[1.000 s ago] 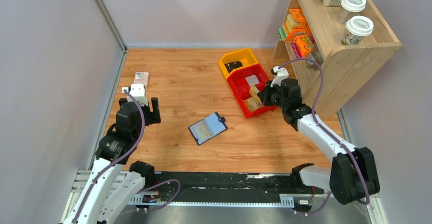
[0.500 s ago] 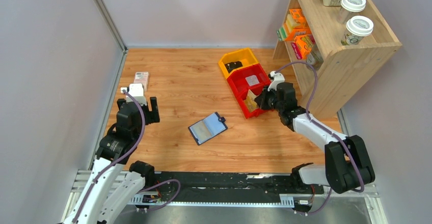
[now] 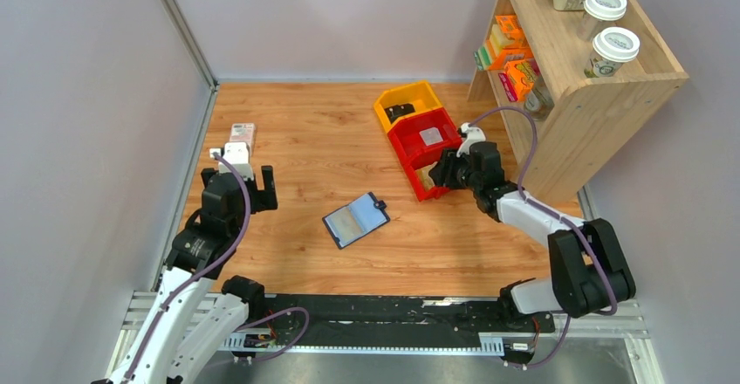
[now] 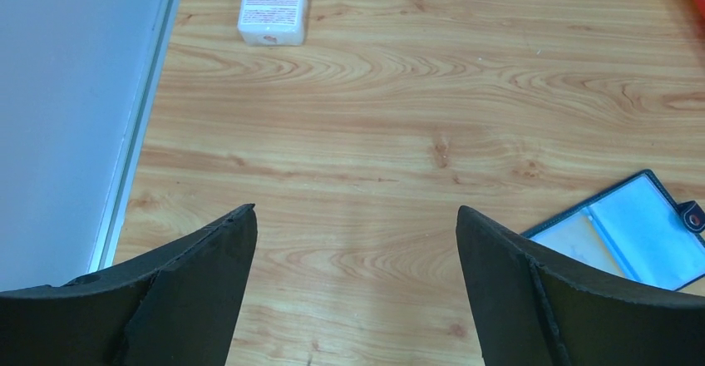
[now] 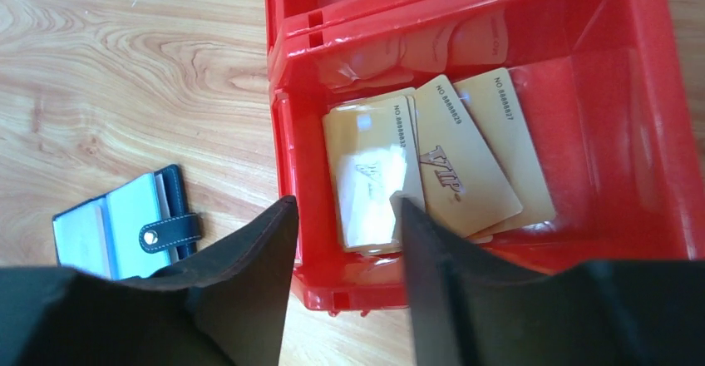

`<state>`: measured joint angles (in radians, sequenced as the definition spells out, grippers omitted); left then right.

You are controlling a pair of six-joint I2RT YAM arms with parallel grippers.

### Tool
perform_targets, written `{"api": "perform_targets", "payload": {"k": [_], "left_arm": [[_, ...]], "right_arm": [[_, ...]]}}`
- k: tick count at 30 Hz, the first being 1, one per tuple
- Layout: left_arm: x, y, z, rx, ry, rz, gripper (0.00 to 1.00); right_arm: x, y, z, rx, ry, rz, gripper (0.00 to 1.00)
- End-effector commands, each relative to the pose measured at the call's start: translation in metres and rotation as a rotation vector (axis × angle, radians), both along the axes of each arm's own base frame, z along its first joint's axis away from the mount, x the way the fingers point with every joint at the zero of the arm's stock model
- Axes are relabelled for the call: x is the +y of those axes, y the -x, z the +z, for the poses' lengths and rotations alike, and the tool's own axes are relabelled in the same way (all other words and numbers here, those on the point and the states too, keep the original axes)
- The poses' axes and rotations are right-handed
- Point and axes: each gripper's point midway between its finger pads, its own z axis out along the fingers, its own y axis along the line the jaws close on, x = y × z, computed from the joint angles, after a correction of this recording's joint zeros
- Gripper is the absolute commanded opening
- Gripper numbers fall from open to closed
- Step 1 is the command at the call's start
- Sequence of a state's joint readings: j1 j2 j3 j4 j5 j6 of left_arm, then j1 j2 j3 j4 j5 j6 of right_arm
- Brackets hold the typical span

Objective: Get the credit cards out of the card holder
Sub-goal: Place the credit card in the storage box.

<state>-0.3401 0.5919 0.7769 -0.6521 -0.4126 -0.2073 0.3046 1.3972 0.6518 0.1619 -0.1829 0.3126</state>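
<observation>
Parted narrowly, gripping nothing: right gripper (image 5: 342, 204), bottom centre of its wrist view, over the near rim of the red bin (image 5: 648, 91). Fanned inside that bin: credit cards (image 5: 432, 166). Spread wide, empty, above the table (image 4: 374, 91): left gripper (image 4: 356, 212). Lying open, centre of the top view: card holder (image 3: 356, 220).

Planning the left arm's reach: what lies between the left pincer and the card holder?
Only bare wooden table lies between the left pincer and the card holder, seen in the left wrist view.
</observation>
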Motion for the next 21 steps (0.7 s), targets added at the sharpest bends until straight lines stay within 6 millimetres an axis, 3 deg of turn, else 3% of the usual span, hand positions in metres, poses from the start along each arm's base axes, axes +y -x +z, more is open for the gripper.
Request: {"api": "perform_targets", "payload": {"k": [1, 5, 9, 14, 21], "left_arm": [[-0.007, -0.007, 0.0, -0.007, 0.023, -0.022, 0.97], [-0.011, -0.008, -0.002, 0.005, 0.03, -0.037, 0.98], [-0.016, -0.01, -0.005, 0.022, 0.043, -0.052, 1.0], [-0.029, -0.011, -0.008, 0.047, 0.097, -0.095, 1.0], [-0.044, -0.007, -0.028, 0.149, 0.172, -0.113, 1.0]], "right_arm": [[-0.014, -0.007, 0.038, -0.089, 0.063, -0.067, 0.58], [0.0, 0.002, 0.066, -0.121, 0.117, -0.023, 0.76], [0.046, 0.025, 0.076, -0.117, 0.125, 0.114, 0.85], [0.112, 0.056, 0.058, -0.079, 0.188, 0.275, 0.93], [0.192, 0.096, 0.02, -0.007, 0.254, 0.464, 0.94]]}}
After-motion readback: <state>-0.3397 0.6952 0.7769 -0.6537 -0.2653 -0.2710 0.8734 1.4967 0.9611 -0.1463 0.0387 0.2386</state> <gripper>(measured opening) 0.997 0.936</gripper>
